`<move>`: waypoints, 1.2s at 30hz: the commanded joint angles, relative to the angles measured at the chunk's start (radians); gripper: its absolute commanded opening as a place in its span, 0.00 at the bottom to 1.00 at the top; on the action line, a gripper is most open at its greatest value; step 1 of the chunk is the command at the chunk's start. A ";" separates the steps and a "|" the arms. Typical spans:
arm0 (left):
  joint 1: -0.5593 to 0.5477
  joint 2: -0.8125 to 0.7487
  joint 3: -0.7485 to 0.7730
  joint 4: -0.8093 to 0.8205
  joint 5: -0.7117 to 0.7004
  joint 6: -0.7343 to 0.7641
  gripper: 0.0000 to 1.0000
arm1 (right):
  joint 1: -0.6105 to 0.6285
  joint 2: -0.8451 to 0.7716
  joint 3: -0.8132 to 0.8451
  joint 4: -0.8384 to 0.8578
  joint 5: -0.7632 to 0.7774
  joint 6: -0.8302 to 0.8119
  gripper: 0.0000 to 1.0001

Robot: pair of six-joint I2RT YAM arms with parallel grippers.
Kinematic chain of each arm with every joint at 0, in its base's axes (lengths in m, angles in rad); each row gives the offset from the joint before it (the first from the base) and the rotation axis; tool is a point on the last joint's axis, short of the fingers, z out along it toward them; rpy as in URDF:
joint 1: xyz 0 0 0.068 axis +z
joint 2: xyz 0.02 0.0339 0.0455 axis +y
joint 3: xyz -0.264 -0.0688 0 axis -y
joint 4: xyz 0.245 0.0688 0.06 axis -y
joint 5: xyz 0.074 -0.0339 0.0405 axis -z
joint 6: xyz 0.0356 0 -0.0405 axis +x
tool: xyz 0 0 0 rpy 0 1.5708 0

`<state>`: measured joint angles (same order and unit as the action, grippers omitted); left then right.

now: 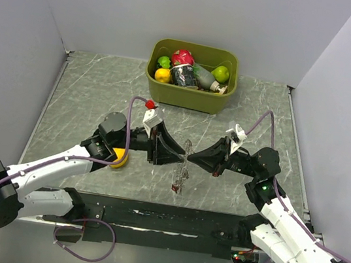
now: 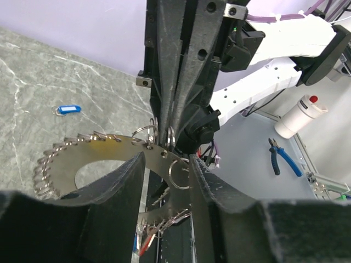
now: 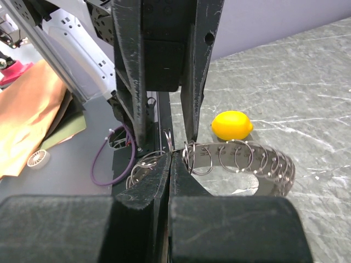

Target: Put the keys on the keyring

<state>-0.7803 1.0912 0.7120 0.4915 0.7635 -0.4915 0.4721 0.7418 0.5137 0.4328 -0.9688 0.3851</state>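
Note:
The keyring (image 1: pixel 186 154) is held upright above the table between both arms. It is a flat grey ring (image 2: pixel 71 159) with small wire loops along its rim (image 3: pixel 263 183). My right gripper (image 1: pixel 194 157) is shut on its edge, the pads pressed together (image 3: pixel 171 157). My left gripper (image 1: pixel 180 156) faces it from the other side. Its fingers stand apart around the ring's band (image 2: pixel 167 160), with a gap on each side. A small red piece shows at the bottom of the ring. A blue-tagged key (image 2: pixel 68 109) lies on the table.
A yellow lemon (image 1: pixel 118 159) lies on the table beside the left arm (image 3: pixel 232 125). An olive bin (image 1: pixel 187 99) with fruit and a can stands at the back. Walls close in the table on three sides.

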 commanded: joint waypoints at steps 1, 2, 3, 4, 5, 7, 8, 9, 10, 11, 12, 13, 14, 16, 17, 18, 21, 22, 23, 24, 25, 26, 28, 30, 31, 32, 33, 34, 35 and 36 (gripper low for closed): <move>-0.002 0.015 0.049 0.055 0.020 -0.001 0.42 | 0.002 -0.007 0.026 0.064 -0.002 0.006 0.00; -0.002 0.015 0.047 0.059 0.019 -0.001 0.41 | 0.002 -0.007 0.025 0.069 0.001 0.008 0.00; -0.001 0.015 0.047 0.059 0.016 0.001 0.40 | 0.003 -0.009 0.022 0.072 0.002 0.009 0.00; -0.002 0.013 0.046 0.062 0.011 0.002 0.39 | 0.003 -0.009 0.020 0.076 0.004 0.012 0.00; -0.002 0.013 0.044 0.068 0.010 0.002 0.37 | 0.002 -0.009 0.019 0.086 0.004 0.018 0.00; -0.002 0.013 0.043 0.079 0.010 -0.001 0.29 | 0.003 -0.007 0.014 0.090 0.004 0.020 0.00; -0.001 0.015 0.043 0.082 0.008 -0.004 0.26 | 0.002 -0.009 0.014 0.095 0.007 0.027 0.00; -0.002 0.015 0.043 0.091 0.007 -0.007 0.23 | 0.003 -0.005 0.008 0.109 0.005 0.031 0.00; -0.002 0.018 0.041 0.096 0.008 -0.012 0.24 | 0.003 -0.007 0.006 0.115 0.005 0.035 0.00; -0.001 0.018 0.041 0.099 0.007 -0.015 0.24 | 0.003 -0.004 0.003 0.121 0.005 0.041 0.00; -0.002 0.019 0.040 0.113 0.010 -0.021 0.22 | 0.003 -0.002 0.002 0.126 0.004 0.043 0.00; -0.002 0.021 0.040 0.117 0.013 -0.022 0.22 | 0.003 -0.002 0.000 0.132 0.004 0.046 0.00; -0.001 0.021 0.040 0.120 0.013 -0.024 0.21 | 0.003 -0.002 -0.004 0.139 0.004 0.054 0.00; -0.002 0.022 0.044 0.117 0.014 -0.022 0.13 | 0.002 -0.002 -0.009 0.153 0.007 0.058 0.00; -0.002 0.022 0.046 0.120 0.013 -0.022 0.10 | 0.002 -0.002 -0.009 0.155 0.007 0.061 0.00; -0.004 0.022 0.046 0.125 0.014 -0.025 0.07 | 0.002 -0.001 -0.010 0.156 0.008 0.063 0.00; -0.004 0.016 0.037 0.154 0.011 -0.038 0.04 | 0.002 0.004 -0.017 0.175 0.008 0.074 0.00; -0.002 0.013 0.035 0.160 0.010 -0.039 0.02 | 0.003 0.005 -0.018 0.178 0.007 0.075 0.00; -0.005 0.012 0.034 0.170 0.008 -0.041 0.01 | 0.002 0.007 -0.023 0.190 0.010 0.081 0.00; -0.005 0.010 0.030 0.174 0.008 -0.044 0.01 | 0.003 0.007 -0.024 0.195 0.012 0.083 0.00; -0.005 0.009 0.029 0.179 0.011 -0.045 0.01 | 0.003 0.008 -0.026 0.199 0.012 0.087 0.00; -0.005 0.009 0.026 0.196 0.014 -0.050 0.01 | 0.003 0.011 -0.029 0.204 0.012 0.092 0.00; -0.008 0.007 0.020 0.214 0.022 -0.062 0.01 | 0.002 0.013 -0.027 0.210 0.008 0.094 0.00; -0.010 0.006 0.011 0.240 0.026 -0.074 0.01 | 0.003 0.019 -0.030 0.222 0.010 0.100 0.00; -0.010 0.003 0.007 0.248 0.026 -0.078 0.01 | 0.003 0.019 -0.030 0.224 0.009 0.103 0.00; -0.010 -0.001 0.004 0.258 0.026 -0.082 0.01 | 0.002 0.022 -0.033 0.228 0.010 0.104 0.00; -0.010 -0.002 0.000 0.266 0.025 -0.084 0.01 | 0.003 0.022 -0.035 0.233 0.012 0.106 0.00; -0.010 -0.010 -0.003 0.269 0.022 -0.084 0.01 | 0.003 0.022 -0.038 0.239 0.012 0.107 0.00; -0.010 -0.014 -0.005 0.271 0.013 -0.084 0.01 | 0.003 0.022 -0.040 0.242 0.012 0.109 0.00; -0.011 -0.019 -0.009 0.272 0.008 -0.084 0.01 | 0.002 0.021 -0.041 0.242 0.010 0.110 0.00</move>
<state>-0.7803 1.1114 0.7017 0.6365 0.7628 -0.5446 0.4717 0.7574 0.4820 0.6064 -0.9661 0.4873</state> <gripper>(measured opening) 0.021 0.008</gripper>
